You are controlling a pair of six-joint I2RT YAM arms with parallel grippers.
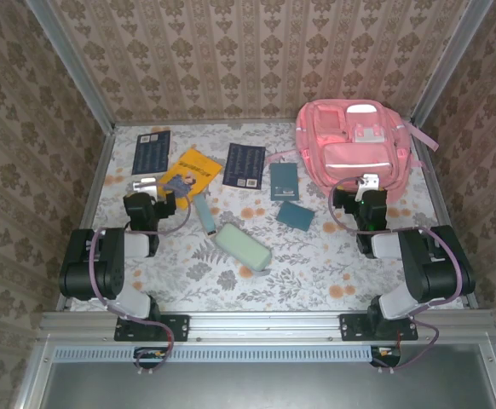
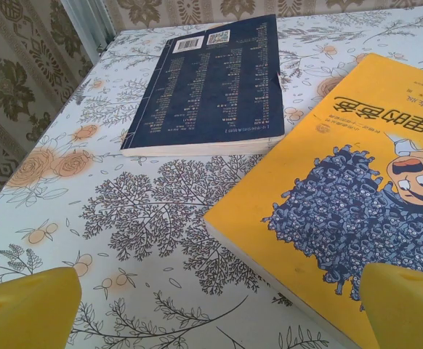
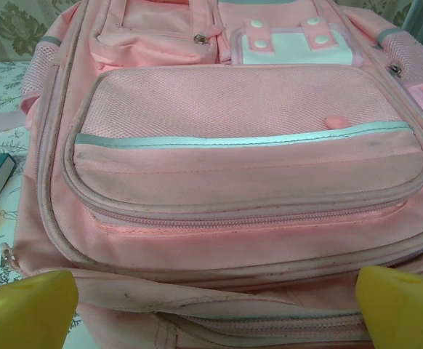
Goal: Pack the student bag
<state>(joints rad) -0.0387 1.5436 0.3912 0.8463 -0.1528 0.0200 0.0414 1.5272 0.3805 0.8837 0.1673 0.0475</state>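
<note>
Three papered walls close this corner in, all in the same beige damask pattern: a back wall (image 1: 256,51), a left wall (image 1: 18,136) and a right wall (image 1: 491,111). A left post (image 1: 71,64) and a right post (image 1: 450,60) of bare aluminium stand at the far corners. The surface (image 1: 299,277) wears a white cloth printed with grey leaves and orange blossoms. Along its near edge runs an aluminium rail (image 1: 265,324), then a slotted strip (image 1: 265,352), then a dull grey panel (image 1: 265,388). The light is soft and even, and the shadows are faint.
</note>
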